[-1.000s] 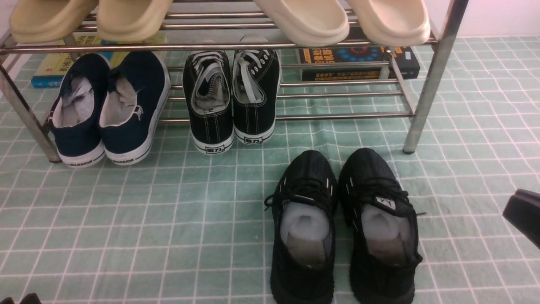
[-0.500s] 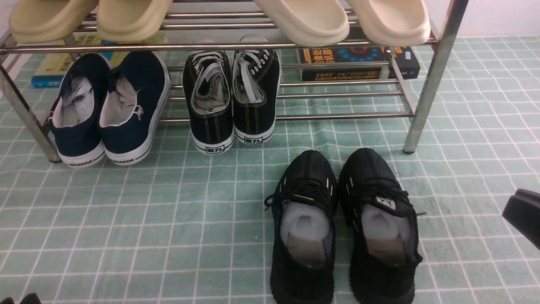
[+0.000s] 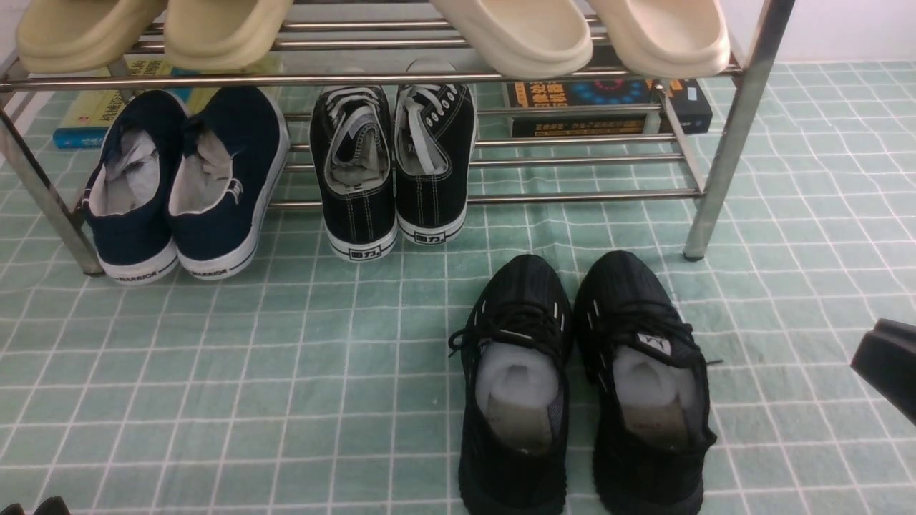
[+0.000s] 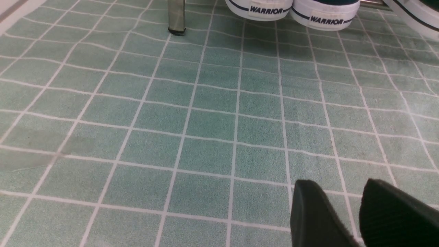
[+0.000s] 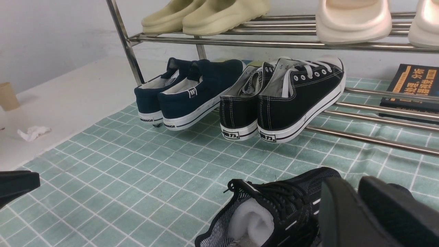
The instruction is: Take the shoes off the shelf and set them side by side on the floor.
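A pale green gridded floor (image 3: 215, 372) runs under a low metal-rod shelf (image 3: 572, 194) set against a plain wall, and your pair of all-black shoes (image 3: 583, 386) already stands on that floor in front of the shelf's right-hand front leg, toes toward the rack, the two just beside each other and roughly parallel. Judged from this, the placing looks done, so the step in hand is to clear away without disturbing them.

Lift the right gripper (image 5: 360, 209) straight away from the shoes before you swing it aside; the loose laces could catch a finger. Its fingers show only a narrow gap and hold nothing, with the near shoe directly past their tips in the right wrist view and no contact visible.

Your left gripper (image 4: 356, 212) sits low over bare floor toward the left front of the cloth, well apart from the black pair, jaws slightly parted and empty. The navy slip-ons (image 3: 186, 182) and the white-laced canvas sneakers (image 3: 393, 164) rest on the lower tier; leave them.
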Robot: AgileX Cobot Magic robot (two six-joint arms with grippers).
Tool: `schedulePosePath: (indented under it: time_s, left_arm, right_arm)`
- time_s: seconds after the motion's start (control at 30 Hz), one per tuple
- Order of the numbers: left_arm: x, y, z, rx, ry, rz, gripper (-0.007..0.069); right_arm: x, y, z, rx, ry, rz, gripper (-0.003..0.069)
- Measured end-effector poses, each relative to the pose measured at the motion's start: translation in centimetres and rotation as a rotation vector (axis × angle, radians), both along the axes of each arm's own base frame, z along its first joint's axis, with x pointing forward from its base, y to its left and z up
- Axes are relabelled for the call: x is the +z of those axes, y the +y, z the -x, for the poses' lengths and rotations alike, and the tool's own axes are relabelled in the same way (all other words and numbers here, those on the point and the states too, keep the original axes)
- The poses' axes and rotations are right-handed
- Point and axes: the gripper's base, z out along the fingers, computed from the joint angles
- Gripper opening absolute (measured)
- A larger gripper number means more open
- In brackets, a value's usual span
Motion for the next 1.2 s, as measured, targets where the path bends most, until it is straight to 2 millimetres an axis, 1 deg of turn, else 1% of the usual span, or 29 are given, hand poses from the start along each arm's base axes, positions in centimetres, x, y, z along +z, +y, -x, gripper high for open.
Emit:
schedulePosePath:
  time_s: [0.17, 0.4, 0.53, 0.63, 0.73, 0.8, 0.83, 1.03, 1.13, 1.2]
  left_arm:
    - [0.0, 0.0, 0.0, 0.0, 0.0, 0.0, 0.0241]
    - [0.0, 0.0, 0.0, 0.0, 0.0, 0.0, 0.0241]
    - [0.0, 0.0, 0.0, 0.0, 0.0, 0.0, 0.0241]
    - [0.0, 0.0, 0.0, 0.0, 0.0, 0.0, 0.0241]
    - [0.0, 0.0, 0.0, 0.0, 0.0, 0.0, 0.0241]
    - [0.0, 0.0, 0.0, 0.0, 0.0, 0.0, 0.0241]
    - [0.0, 0.0, 0.0, 0.0, 0.0, 0.0, 0.0241]
    - [0.0, 0.0, 0.0, 0.0, 0.0, 0.0, 0.0241]
    - [0.0, 0.0, 0.0, 0.0, 0.0, 0.0, 0.0241]
    - [0.0, 0.0, 0.0, 0.0, 0.0, 0.0, 0.0241]
  right_arm:
    - [0.1, -0.2, 0.3, 0.001, -0.006, -0.005, 0.0104]
    - [-0.5, -0.4, 0.3, -0.01, 0.042, 0.034, 0.0112]
    - [-0.7, -1.3, 0.0, -0.106, 0.057, 0.061, 0.0117]
    - [-0.9, -2.3, 0.1, -0.188, 0.011, 0.089, 0.0119]
    - [-2.0, -3.2, 0.5, -0.266, -0.033, 0.127, 0.0122]
    - [-3.6, -3.8, 0.9, -0.318, -0.03, 0.14, 0.0124]
    - [-4.1, -4.0, 1.1, -0.331, -0.028, 0.139, 0.0125]
    - [-8.7, -5.1, 2.0, -0.438, 0.061, 0.174, 0.0134]
    - [-10.1, -5.4, 2.3, -0.47, 0.108, 0.194, 0.0136]
    - [-10.6, -5.5, 2.4, -0.481, 0.132, 0.203, 0.0137]
